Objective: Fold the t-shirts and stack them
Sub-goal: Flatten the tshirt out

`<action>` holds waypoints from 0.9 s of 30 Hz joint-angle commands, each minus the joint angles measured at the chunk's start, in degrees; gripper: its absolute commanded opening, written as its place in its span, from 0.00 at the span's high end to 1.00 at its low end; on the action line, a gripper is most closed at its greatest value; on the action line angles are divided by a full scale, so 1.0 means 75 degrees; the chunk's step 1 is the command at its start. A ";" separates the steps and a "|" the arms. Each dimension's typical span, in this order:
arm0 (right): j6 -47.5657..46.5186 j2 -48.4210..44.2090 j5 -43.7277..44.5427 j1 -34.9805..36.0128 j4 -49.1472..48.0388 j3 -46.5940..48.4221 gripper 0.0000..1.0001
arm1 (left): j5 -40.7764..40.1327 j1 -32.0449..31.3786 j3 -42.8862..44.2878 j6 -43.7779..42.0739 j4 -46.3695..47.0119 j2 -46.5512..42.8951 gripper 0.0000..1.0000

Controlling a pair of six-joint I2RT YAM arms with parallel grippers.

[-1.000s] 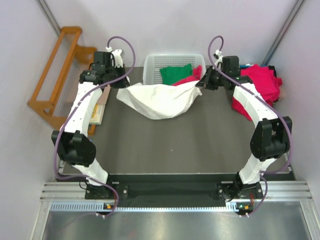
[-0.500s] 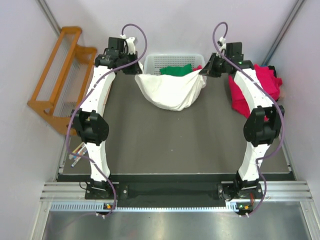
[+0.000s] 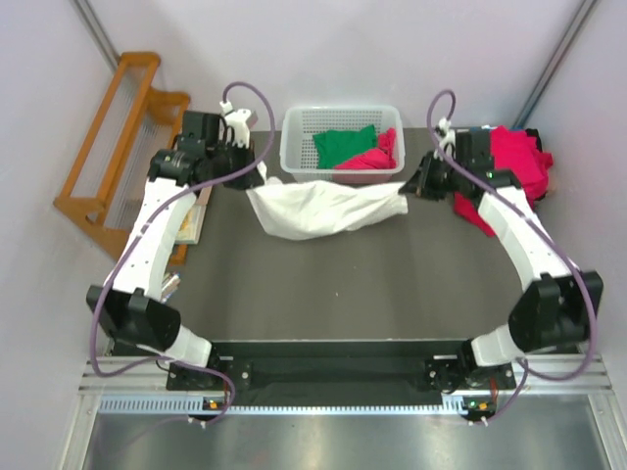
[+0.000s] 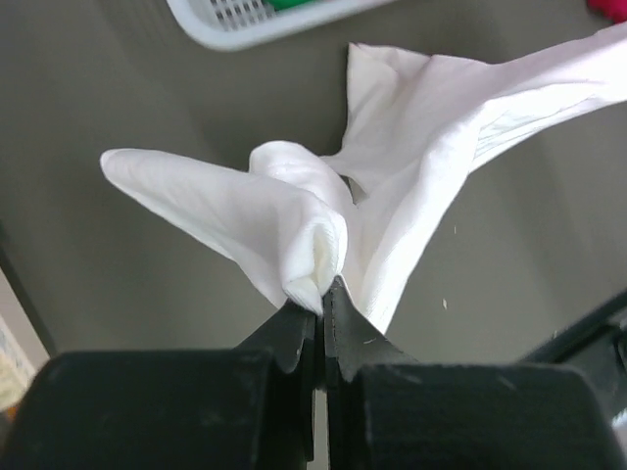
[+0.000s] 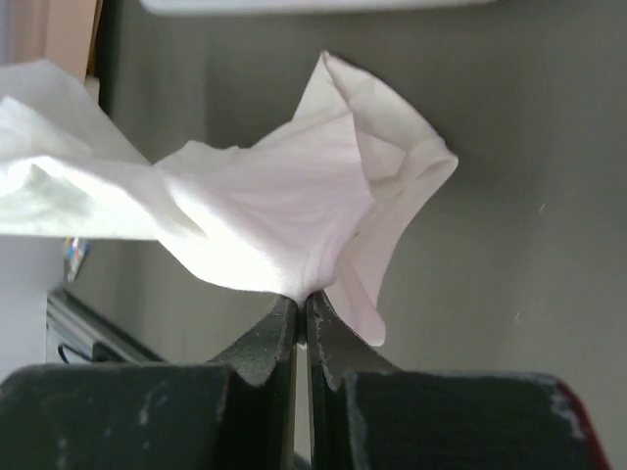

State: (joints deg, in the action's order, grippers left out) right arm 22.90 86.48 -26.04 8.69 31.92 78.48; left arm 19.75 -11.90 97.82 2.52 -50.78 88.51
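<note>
The white t-shirt (image 3: pixel 323 209) hangs stretched between both arms just in front of the basket, sagging toward the table in the middle. My left gripper (image 3: pixel 253 182) is shut on its left end; the cloth (image 4: pixel 313 235) bunches right at the closed fingertips (image 4: pixel 321 292). At the other end my right gripper (image 3: pixel 407 193) is shut on the cloth (image 5: pixel 294 211), pinched at the tips (image 5: pixel 302 299). A green t-shirt (image 3: pixel 345 145) and a crimson-pink one (image 3: pixel 370 157) lie in the basket. More crimson-pink t-shirts (image 3: pixel 514 162) are piled at the far right.
The white lattice basket (image 3: pixel 294 157) stands at the table's far edge, its rim also showing in the left wrist view (image 4: pixel 245 34). An orange wooden rack (image 3: pixel 113 147) stands on the table to the left. Small items (image 3: pixel 191 220) lie at the left table edge.
Both grippers have come toward me from over the basket. The white t-shirt now hangs in front of the basket, pulled wider and flatter between them.
</note>
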 commanded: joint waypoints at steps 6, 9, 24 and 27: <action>-0.0100 -0.2611 0.0577 0.1173 0.0665 -0.2493 1.00 | 0.1233 0.0017 -0.2574 -0.1741 -0.1770 -0.1090 0.81; -0.0029 -0.3080 0.0671 0.1629 0.1262 -0.3009 1.00 | 0.1538 0.0017 -0.2812 -0.2386 -0.2683 -0.0892 0.32; 0.0487 -0.3422 0.0249 0.2545 0.3008 -0.3891 0.26 | 0.0251 0.0345 0.1144 -0.0982 -0.2873 -0.0165 0.11; -0.0039 -0.2790 0.1219 0.2556 0.3033 -0.2709 0.23 | -0.0148 0.0356 0.1395 -0.0689 -0.2722 -0.0211 0.11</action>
State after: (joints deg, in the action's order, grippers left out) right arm 26.30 61.34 -23.16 27.16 54.22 48.05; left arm 22.59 -9.45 103.83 -7.11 -71.88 87.18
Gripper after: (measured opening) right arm 0.764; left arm 0.894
